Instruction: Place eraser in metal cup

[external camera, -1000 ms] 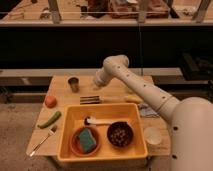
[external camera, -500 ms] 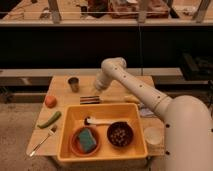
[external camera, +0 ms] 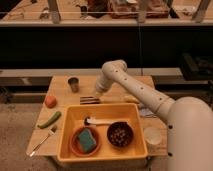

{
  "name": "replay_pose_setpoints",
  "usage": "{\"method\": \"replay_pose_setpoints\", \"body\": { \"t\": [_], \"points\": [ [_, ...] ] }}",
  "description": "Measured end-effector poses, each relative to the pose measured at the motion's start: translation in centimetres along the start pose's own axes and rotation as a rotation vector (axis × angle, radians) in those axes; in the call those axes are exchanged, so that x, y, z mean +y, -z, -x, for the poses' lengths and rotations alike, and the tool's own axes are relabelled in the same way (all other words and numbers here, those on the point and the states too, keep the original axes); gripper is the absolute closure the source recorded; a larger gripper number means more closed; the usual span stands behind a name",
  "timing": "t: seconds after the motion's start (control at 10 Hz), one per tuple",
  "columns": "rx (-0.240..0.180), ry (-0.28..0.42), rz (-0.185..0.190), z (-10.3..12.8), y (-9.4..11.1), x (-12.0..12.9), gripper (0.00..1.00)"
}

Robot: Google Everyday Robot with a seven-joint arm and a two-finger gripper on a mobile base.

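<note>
The eraser (external camera: 89, 100), a small dark flat block with pale stripes, lies on the wooden table (external camera: 62, 95) just behind the yellow bin. The metal cup (external camera: 73, 84), dull grey, stands upright at the back left of the table, a short way up and left of the eraser. My gripper (external camera: 98, 94) hangs from the white arm, which bends down from its elbow (external camera: 113, 69). The gripper is right above the eraser's right end, still clear of it.
A yellow bin (external camera: 66, 131) at the front holds an orange bowl with a teal sponge (external camera: 86, 140), a dark bowl of nuts (external camera: 120, 134) and a white brush (external camera: 99, 121). An orange fruit (external camera: 50, 101), a green vegetable (external camera: 49, 119) and a fork (external camera: 42, 142) lie left. A white cup (external camera: 152, 135) stands right.
The gripper has come down and slightly left towards the eraser's right end. The eraser and the cup have not moved.
</note>
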Motion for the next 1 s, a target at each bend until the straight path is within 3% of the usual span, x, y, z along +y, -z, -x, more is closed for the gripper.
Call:
{"method": "replay_pose_setpoints", "body": {
  "t": [0.1, 0.3, 1.0],
  "points": [
    [-0.002, -0.002, -0.006, 0.0, -0.2, 0.1, 0.30],
    [-0.007, 0.003, -0.012, -0.3, -0.5, 0.3, 0.20],
    [-0.022, -0.011, -0.006, 0.3, -1.9, 1.5, 0.20]
  ]
}}
